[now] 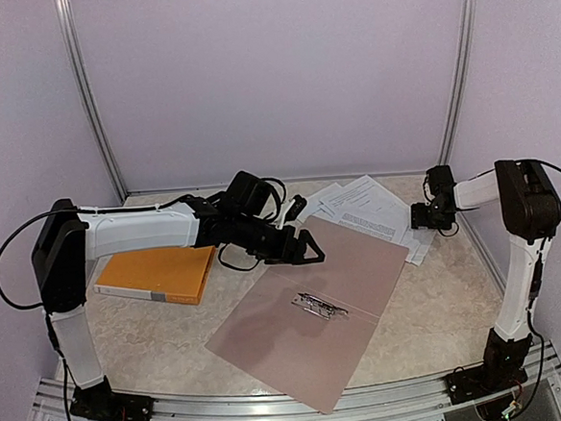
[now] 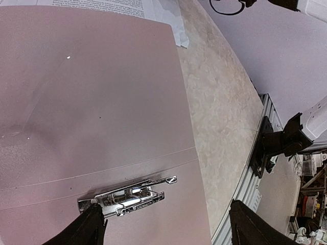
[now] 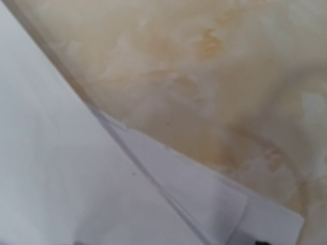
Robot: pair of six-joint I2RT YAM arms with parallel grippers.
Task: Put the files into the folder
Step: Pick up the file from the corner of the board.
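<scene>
The folder is pale pink and lies open and flat on the table, with a metal clip at its spine. The files are white printed sheets fanned out at the back right, partly under the folder's far edge. My left gripper hovers over the folder's far left part. In the left wrist view its fingers stand wide apart, open and empty, above the clip and the folder. My right gripper is low at the files' right edge. The right wrist view shows blurred sheet edges and the table top, not the jaws.
An orange book lies on the left, under the left arm. The marbled table is bounded by pale walls at the back and sides. A metal rail with the arm bases runs along the near edge.
</scene>
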